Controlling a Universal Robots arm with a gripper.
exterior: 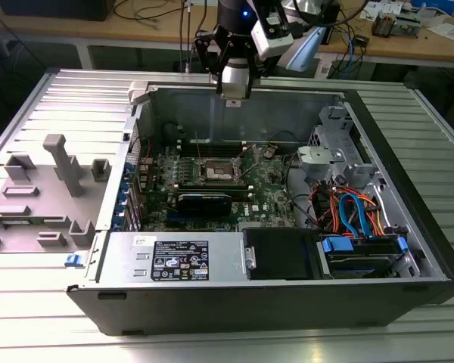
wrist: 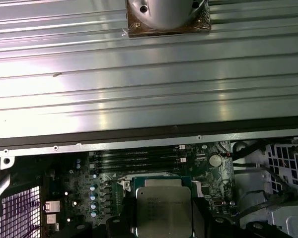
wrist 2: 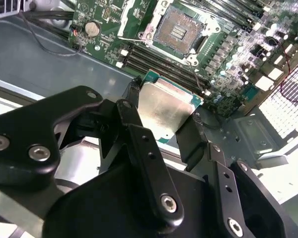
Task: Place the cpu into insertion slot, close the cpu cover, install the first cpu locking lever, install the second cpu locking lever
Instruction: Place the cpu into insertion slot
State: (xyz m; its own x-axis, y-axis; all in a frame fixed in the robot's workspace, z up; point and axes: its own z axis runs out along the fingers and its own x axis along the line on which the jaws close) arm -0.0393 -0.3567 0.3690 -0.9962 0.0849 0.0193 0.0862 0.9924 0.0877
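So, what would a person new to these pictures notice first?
The shiny cpu stands out, clamped in the black gripper, in the second wrist view. Beyond it the insertion slot lies bare on the motherboard. In the exterior view the open computer case sits on a ribbed metal table.

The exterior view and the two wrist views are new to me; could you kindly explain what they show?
A robot arm works over an open computer case lying on a ribbed metal table. The exterior view comes from a camera off the arm; both wrist views come from cameras riding on it. Its gripper is shut on the cpu, a small silvery chip, held above the case. The insertion slot lies open, with no chip in it.
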